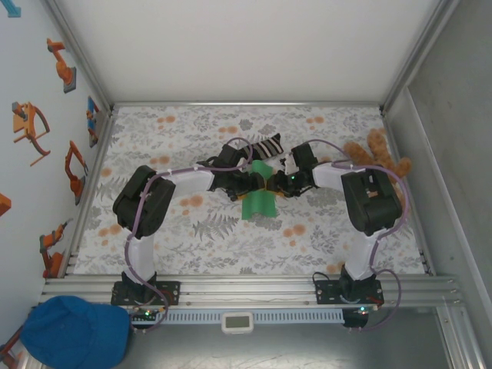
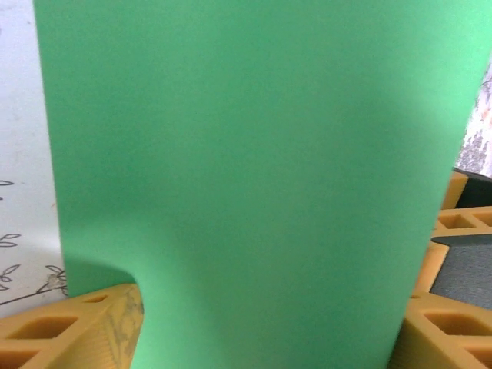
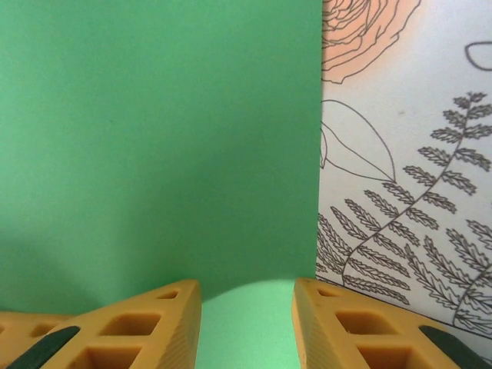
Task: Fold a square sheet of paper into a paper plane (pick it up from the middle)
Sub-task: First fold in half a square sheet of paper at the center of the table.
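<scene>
The square sheet of paper (image 1: 257,201) is bright green and lies curved at the table's middle, its middle raised between the two grippers. My left gripper (image 1: 247,183) reaches it from the left and my right gripper (image 1: 277,184) from the right. In the left wrist view the paper (image 2: 246,154) stands close to the camera, and my left gripper (image 2: 269,323) is open, one orange finger (image 2: 69,330) on each side of it. In the right wrist view the paper (image 3: 154,138) arches up between the fingers (image 3: 146,330) of my right gripper (image 3: 246,323), touching both inner faces.
A black-and-white striped sock (image 1: 265,146) lies just behind the grippers. A brown teddy bear (image 1: 380,154) sits at the right edge of the floral table cover (image 1: 184,246). A blue cap (image 1: 73,330) rests off the table at the near left.
</scene>
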Tool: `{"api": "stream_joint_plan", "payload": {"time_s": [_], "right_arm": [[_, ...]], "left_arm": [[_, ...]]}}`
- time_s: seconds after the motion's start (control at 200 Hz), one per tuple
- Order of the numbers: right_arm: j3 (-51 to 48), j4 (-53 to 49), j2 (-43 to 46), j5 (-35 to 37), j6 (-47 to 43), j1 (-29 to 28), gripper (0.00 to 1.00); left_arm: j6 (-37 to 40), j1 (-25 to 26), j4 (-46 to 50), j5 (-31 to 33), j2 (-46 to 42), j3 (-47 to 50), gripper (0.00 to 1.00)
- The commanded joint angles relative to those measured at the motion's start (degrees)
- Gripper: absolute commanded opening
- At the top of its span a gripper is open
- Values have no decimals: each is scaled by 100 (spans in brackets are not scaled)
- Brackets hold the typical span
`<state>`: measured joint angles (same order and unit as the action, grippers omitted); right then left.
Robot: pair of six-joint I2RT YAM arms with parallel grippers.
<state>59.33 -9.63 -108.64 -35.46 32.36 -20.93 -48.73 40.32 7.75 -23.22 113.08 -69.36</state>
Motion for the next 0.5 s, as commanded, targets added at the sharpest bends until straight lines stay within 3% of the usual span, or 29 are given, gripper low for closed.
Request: {"api": "stream_joint_plan", "payload": {"time_s": [0.0,0.496], "right_arm": [[-69,-125,-252,272,77,-88,37],[-722,865,506,186,576,151,36]], "left_arm": [[150,-14,580,257,211,76,69],[372,-94,377,145,48,169,40]]}}
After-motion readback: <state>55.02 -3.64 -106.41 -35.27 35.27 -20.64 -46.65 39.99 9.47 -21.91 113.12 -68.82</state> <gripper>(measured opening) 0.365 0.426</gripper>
